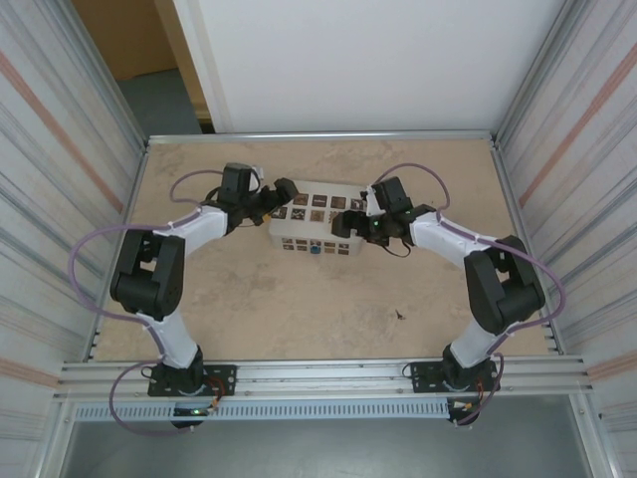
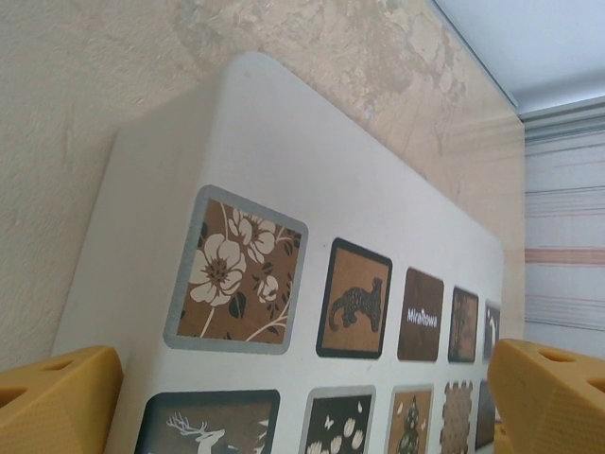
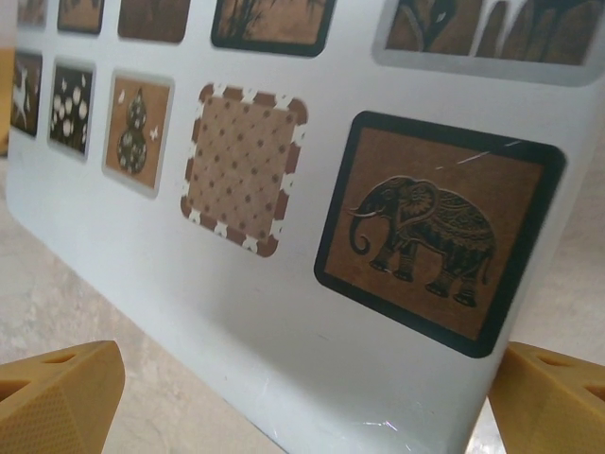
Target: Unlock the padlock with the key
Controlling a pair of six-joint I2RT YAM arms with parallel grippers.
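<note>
Blue padlock [image 1: 314, 249] lies against the box [image 1: 299, 227] at its 6 o'clock edge, 8 o'clock from the spread right fingers [image 1: 344, 225], nearer than the spread left fingers [image 1: 282, 193].

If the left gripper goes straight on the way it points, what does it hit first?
Most likely the white box: its tiled face lies straight ahead between the open fingers of the left gripper; depth is unclear.

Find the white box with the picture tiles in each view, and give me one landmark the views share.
Top external: the white box lies just above the picture's centre.
Left wrist: the box slants from lower left to the right edge.
Right wrist: the box spans from upper left to lower right.
Shared landmark: the gourd tile, in both wrist views.
</note>
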